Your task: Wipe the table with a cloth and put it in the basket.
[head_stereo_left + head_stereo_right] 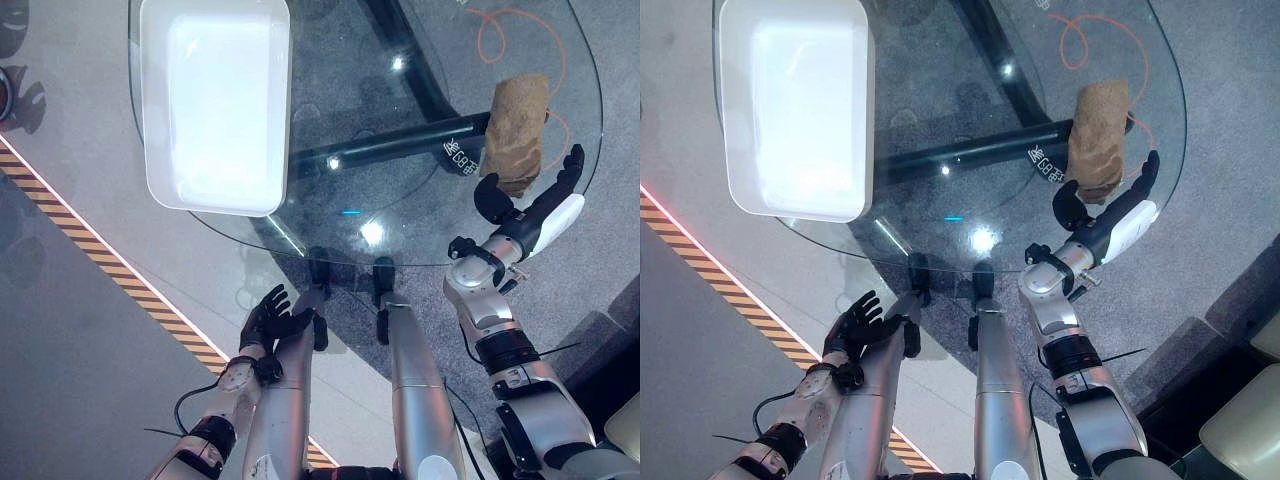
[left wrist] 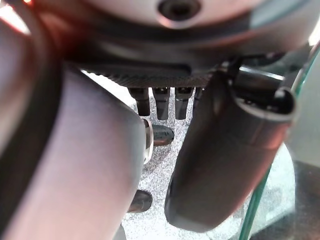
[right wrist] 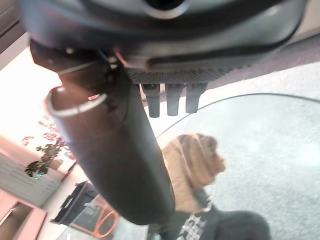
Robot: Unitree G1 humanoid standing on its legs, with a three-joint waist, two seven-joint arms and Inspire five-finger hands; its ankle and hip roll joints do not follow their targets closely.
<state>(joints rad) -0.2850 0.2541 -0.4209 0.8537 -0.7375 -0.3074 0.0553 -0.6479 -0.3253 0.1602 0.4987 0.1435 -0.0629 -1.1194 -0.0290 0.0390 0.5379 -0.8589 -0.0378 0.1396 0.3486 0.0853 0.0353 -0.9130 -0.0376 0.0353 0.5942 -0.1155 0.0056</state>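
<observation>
A brown crumpled cloth (image 1: 517,125) lies on the right side of the round glass table (image 1: 420,205); it also shows past the fingers in the right wrist view (image 3: 192,170). My right hand (image 1: 530,212) is at the cloth's near end, open, with the thumb beside its near edge and straight fingers along its right side, not curled round it. A white rectangular basket (image 1: 148,120) stands on the table's far left. My left hand (image 1: 270,318) hangs open below the table's near edge, holding nothing, with its fingers (image 2: 162,102) straight.
Through the glass I see the table's black base bar (image 1: 400,145) and an orange cable (image 1: 490,35) on the floor. Yellow-and-black striped tape (image 1: 100,265) crosses the floor on the left. A pale chair seat (image 1: 1240,420) stands at the lower right.
</observation>
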